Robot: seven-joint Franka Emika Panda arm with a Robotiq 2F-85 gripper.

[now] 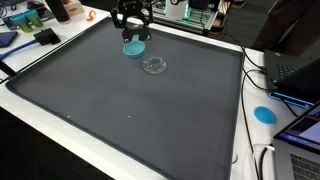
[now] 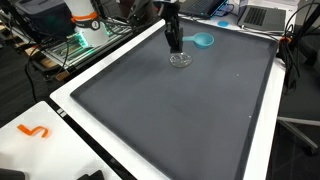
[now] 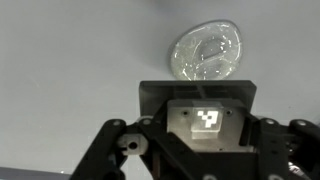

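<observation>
Dark grey matting point(image 1: 130, 115) covers nearly the whole of a white table point(image 1: 250, 95). The room around it is a cluttered lab: laptops point(image 1: 300, 75) and cables along one edge, an orange piece point(image 2: 35, 131) on a separate white table, and a spare blue disc point(image 1: 264, 113) lying off the mat.

The gripper point(image 1: 133, 32) hangs above the far part of the mat with its jaws partly closed on a blue scoop. Two small things are close to it. A clear dish point(image 2: 181, 59) sits flat on the mat just ahead of the jaws; the wrist view shows it beyond the gripper body and about centred point(image 3: 207, 50) between its two sides. The blue scoop is held in the jaws and apart from the dish, out of the wrist camera's sight.

As I judge it, closing well on the clear dish calls first for putting the scoop down, then for a forward shift, so that its rim lines up with the gap between the jaws. The descent should be straight and slow. The dish is low and probably slippery, though its material is hard to tell at this size, so the fingers should reach right down to the mat. A glancing touch could push it into the blue scoop.
</observation>
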